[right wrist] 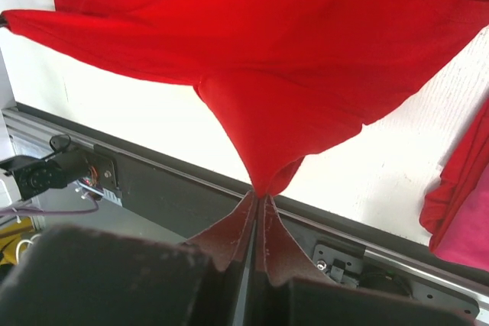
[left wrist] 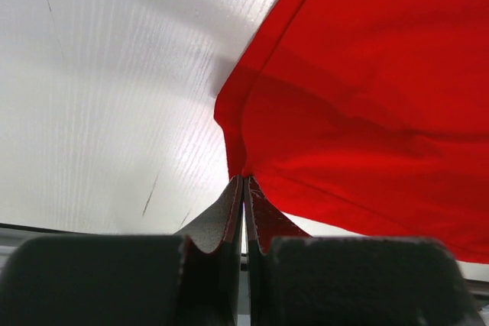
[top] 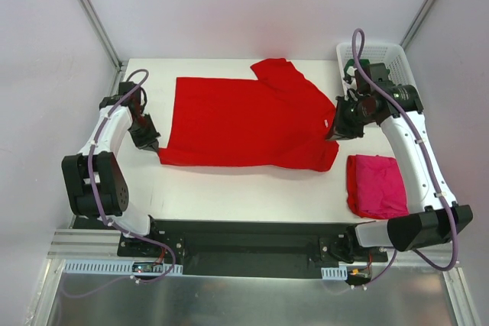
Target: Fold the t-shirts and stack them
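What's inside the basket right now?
In the basket, some dark green cloth shows beside the right arm. The right arm covers its near left corner, so anything lying there is hidden.

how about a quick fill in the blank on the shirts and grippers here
1. The left gripper and the right gripper are both ____ on the red shirt.
2. The pink shirt lies folded beside the ____ arm.
3. The white ____ stands at the far right corner of the table.
Missing words: shut; right; basket.
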Action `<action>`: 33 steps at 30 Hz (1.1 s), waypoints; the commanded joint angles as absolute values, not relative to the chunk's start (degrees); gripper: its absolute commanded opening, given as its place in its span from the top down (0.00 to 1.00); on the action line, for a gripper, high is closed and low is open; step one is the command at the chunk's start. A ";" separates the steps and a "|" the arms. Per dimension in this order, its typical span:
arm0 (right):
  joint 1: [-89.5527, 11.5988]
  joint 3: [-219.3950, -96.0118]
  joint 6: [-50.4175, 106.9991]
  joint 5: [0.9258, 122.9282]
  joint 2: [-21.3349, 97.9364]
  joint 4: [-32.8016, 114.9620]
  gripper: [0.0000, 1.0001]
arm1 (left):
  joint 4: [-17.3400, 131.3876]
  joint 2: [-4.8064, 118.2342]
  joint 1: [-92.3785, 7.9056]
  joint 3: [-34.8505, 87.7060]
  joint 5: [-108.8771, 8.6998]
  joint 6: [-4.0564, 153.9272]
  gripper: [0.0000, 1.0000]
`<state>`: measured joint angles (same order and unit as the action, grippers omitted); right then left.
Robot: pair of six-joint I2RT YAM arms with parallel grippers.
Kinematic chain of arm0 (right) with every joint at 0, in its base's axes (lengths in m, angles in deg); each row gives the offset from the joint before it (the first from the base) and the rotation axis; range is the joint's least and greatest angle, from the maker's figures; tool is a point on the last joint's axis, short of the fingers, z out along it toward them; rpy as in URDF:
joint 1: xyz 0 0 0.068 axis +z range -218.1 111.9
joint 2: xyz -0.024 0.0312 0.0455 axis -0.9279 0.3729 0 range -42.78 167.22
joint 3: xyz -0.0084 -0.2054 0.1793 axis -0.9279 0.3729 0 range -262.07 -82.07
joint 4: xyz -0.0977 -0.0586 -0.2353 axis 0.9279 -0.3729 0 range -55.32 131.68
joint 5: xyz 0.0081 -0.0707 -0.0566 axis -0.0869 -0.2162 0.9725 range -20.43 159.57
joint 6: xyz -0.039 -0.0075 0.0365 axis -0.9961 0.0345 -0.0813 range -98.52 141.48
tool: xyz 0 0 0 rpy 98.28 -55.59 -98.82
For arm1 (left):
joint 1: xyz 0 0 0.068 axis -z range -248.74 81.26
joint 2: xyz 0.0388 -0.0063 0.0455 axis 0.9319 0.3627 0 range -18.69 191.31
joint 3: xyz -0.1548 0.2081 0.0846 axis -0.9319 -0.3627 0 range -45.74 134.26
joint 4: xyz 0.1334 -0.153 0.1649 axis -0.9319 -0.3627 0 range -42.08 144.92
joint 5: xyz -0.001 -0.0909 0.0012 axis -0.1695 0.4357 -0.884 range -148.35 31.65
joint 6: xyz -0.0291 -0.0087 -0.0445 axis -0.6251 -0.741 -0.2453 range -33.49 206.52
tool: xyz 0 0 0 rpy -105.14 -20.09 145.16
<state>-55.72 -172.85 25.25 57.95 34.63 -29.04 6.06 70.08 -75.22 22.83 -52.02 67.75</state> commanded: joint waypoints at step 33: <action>-59.31 -186.92 24.90 54.54 49.76 -24.85 0.99 | 1.22 83.96 -75.51 41.62 -51.14 68.23 1.00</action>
